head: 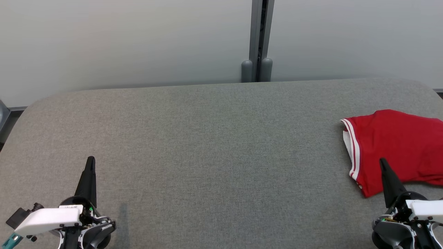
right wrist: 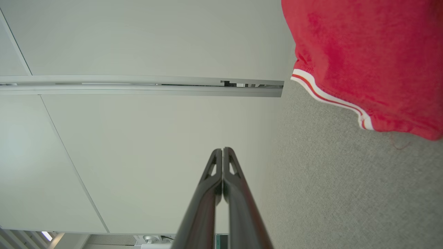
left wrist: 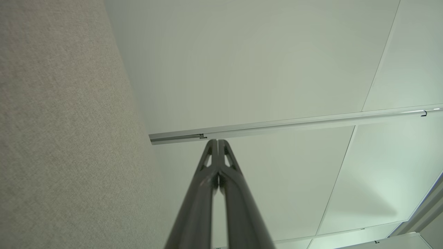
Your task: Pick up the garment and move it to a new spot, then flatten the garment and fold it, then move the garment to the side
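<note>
Looking across the grey surface [head: 207, 138], I see the red shirt [head: 398, 145] lying far over on the robot's right side, part of it running off the edge of the head view. The right tool [head: 384, 164] is much the nearer one. Its tip points at the shirt's near edge, close by, but the right wrist view shows a gap, so I think it is not touching. The shirt seems to stretch sideways, its white-striped hem turned toward the middle. The left tool [head: 90, 162] is well apart, on the other side. Both tools are pinched tight together and hold nothing. The middle of the surface looks a good spot to carry the shirt to. Behind stands a pale wall [head: 121, 41] with a grey post [head: 261, 34].
</note>
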`<state>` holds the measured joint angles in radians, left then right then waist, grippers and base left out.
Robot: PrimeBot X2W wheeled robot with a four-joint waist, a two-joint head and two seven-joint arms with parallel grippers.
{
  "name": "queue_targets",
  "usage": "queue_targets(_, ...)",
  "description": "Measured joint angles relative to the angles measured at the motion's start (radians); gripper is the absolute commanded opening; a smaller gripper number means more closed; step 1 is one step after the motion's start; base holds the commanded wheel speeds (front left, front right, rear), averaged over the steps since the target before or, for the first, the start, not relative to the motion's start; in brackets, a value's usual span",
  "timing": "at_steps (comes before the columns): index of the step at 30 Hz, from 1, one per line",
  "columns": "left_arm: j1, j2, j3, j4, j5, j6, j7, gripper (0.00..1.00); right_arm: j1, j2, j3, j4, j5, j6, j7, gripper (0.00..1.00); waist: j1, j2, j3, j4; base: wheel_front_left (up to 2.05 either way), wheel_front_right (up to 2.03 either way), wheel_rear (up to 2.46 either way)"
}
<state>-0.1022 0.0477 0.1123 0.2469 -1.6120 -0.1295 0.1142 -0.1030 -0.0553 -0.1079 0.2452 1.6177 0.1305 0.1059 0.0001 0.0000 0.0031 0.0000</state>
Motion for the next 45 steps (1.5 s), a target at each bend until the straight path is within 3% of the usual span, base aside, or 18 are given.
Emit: queue_targets(45, 0.000, 0.000, 0.000, 0.000, 0.000, 0.000, 0.000, 0.00, 0.000, 0.004, -0.004, 0.000, -0.001, 0.000, 0.007, 0.00, 0.0000, 0.0000, 0.000, 0.000, 0.00, 0.00, 0.00)
